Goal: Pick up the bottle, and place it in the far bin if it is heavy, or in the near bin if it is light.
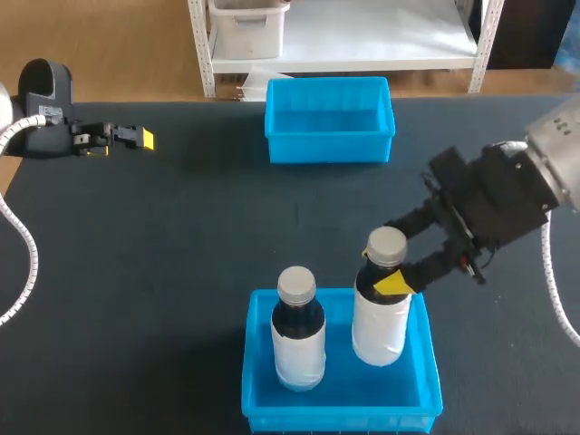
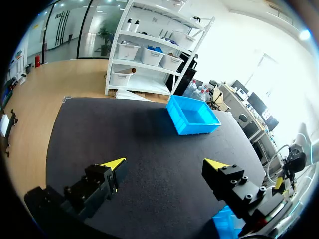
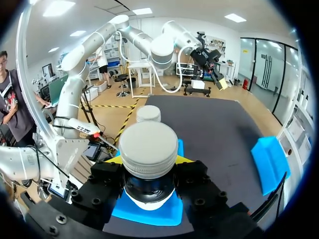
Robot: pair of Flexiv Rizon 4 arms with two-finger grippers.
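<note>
Right pincer (image 1: pixel 390 274) is closed on the neck of the bottle (image 1: pixel 381 319), just under the grey cap, one finger on each side; the right wrist view confirms the grip. The bottle is upright, inside the outline of the near bin (image 1: pixel 431 367), on its right side. I cannot tell whether its base touches the bin floor. A second bottle (image 1: pixel 298 337) stands in the same bin, beside it and apart. The far bin (image 1: pixel 329 147) sits across the tabletop (image 1: pixel 181 227). Left pincer (image 1: pixel 136 139) is parked at the left edge, spread wide, holding nothing. Judgement: the step is set-down in the near bin. To do it well, descend vertically with the bottle plumb, hold the gap to the second bottle and the right wall, and release only once the base is seated. The neck grip is high, so a tilt could tip it.
</note>
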